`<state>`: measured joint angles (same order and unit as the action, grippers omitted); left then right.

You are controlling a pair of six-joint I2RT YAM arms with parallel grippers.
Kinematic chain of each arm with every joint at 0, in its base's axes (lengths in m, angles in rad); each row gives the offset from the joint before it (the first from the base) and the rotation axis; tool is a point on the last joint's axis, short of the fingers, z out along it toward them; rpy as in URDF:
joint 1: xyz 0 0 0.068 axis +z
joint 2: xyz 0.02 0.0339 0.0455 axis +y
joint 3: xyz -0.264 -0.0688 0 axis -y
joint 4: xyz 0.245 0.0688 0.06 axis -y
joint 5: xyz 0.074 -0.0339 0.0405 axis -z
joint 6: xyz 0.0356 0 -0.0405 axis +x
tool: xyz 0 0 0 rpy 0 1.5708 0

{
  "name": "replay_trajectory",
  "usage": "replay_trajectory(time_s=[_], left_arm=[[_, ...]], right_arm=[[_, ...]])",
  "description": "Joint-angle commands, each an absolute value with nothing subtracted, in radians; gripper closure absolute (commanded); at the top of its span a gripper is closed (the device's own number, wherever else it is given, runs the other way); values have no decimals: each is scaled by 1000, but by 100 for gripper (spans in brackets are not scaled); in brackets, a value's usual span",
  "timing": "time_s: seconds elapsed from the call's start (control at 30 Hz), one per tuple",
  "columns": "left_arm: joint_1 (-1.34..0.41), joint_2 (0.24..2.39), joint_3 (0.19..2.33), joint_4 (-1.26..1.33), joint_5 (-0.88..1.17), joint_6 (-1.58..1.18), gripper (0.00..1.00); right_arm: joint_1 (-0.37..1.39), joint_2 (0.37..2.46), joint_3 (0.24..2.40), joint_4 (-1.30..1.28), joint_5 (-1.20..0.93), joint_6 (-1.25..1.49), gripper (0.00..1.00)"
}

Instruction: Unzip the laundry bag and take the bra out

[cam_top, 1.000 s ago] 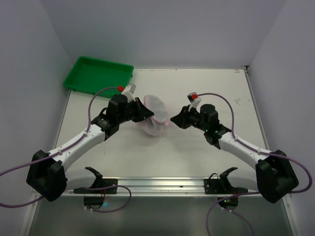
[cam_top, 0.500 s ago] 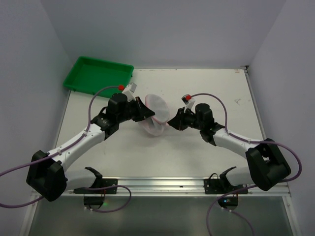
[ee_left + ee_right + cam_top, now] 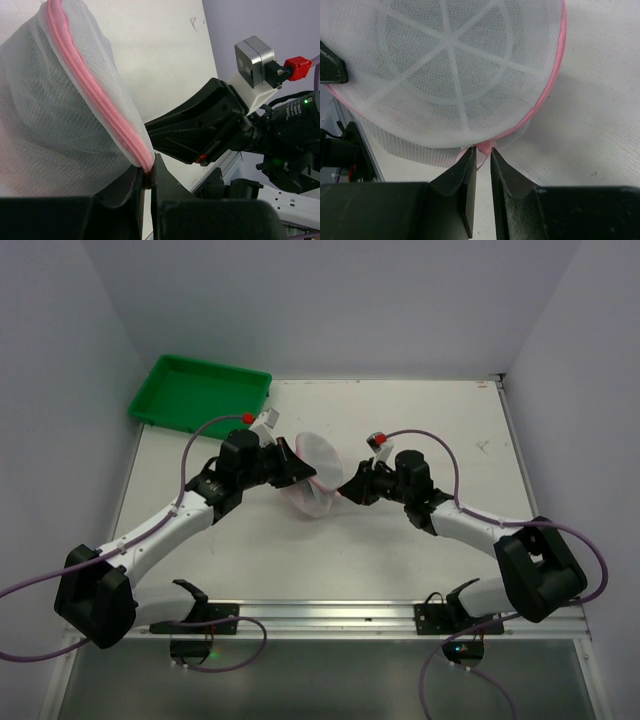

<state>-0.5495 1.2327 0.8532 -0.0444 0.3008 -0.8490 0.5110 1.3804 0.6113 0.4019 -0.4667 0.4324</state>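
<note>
**Both grippers at the zipper rim**

Right gripper (image 3: 481, 155) jaws narrowly parted around a pink tab, likely the pull. Left gripper (image 3: 146, 176) pinches the pink rim, bracing the laundry bag (image 3: 312, 477) tilted mid-table (image 3: 400, 560). Zipper looks closed.

even, bright overhead light, soft faint shadows, no glare; blurred near edges in wrist views

White table (image 3: 420, 430) bears green tray (image 3: 200, 392).
</note>
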Motion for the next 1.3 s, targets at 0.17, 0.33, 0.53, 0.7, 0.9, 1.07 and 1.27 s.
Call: replay_trajectory(time_s=[0.17, 0.33, 0.53, 0.7, 0.9, 1.07, 1.27], left_arm=[[-540, 1229, 911, 23, 360, -864, 100], [-541, 1233, 902, 37, 377, -871, 100], [-541, 1230, 899, 31, 370, -870, 100], [-541, 1229, 903, 34, 376, -873, 100], [-541, 1223, 905, 34, 387, -876, 100], [-540, 1209, 907, 18, 383, -868, 100], [-541, 1203, 905, 6, 399, -858, 100]], right_arm=[[512, 1416, 632, 499, -517, 423, 80], [512, 1417, 632, 531, -545, 423, 80], [512, 1414, 638, 548, -610, 425, 75], [512, 1424, 626, 568, -638, 428, 74], [512, 1454, 630, 598, -632, 445, 76], [512, 1457, 618, 597, -577, 434, 77], [512, 1450, 614, 594, -520, 431, 79]])
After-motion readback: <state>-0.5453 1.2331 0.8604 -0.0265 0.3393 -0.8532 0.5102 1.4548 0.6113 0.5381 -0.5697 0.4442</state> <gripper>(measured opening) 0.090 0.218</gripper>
